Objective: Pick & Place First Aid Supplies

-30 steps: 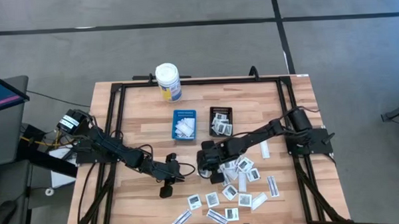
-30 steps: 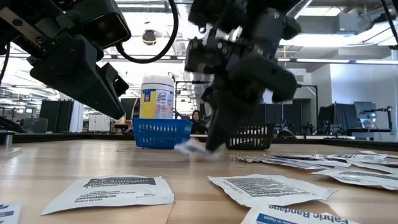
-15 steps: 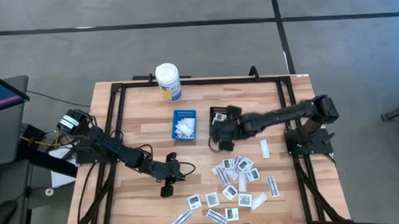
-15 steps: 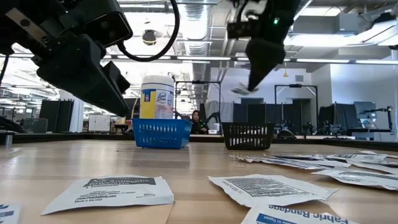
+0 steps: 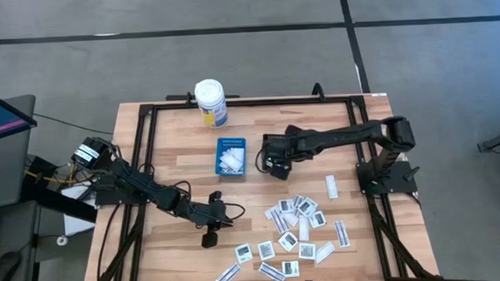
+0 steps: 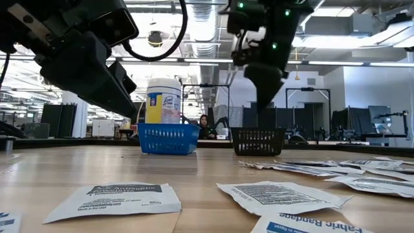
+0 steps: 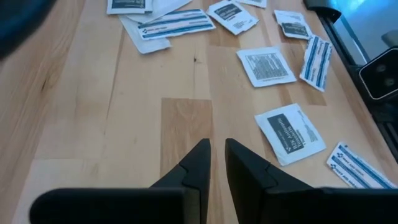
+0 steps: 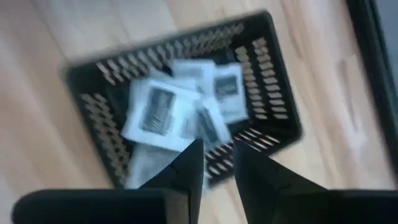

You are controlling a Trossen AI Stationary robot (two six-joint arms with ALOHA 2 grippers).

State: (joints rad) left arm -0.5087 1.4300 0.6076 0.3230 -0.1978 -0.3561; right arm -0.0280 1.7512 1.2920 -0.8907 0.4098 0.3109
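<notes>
Loose white first aid packets point(image 5: 295, 226) lie flat on the wood at the near right; several also show in the left wrist view point(image 7: 289, 134). My right gripper point(image 8: 217, 152) hangs open above the black tray point(image 8: 273, 81), pointing down, with nothing between its fingers. White packets point(image 8: 165, 112) lie in that tray below it. More packets lie in the blue tray point(image 5: 230, 156). My left gripper point(image 7: 216, 149) hovers over bare wood left of the pile. Only a narrow gap separates its fingertips, and it holds nothing.
A white bottle with a yellow label point(image 5: 210, 102) stands at the far edge, behind the blue tray point(image 6: 168, 138). A black frame point(image 5: 142, 161) runs along the table's edges. Bare wood lies between the trays and the packet pile.
My right gripper has risen from the packet pile with one packet at its fingertips. It has swung toward the far edge until it came over the black tray, turning as it went. The packet no longer shows at its fingertips.
</notes>
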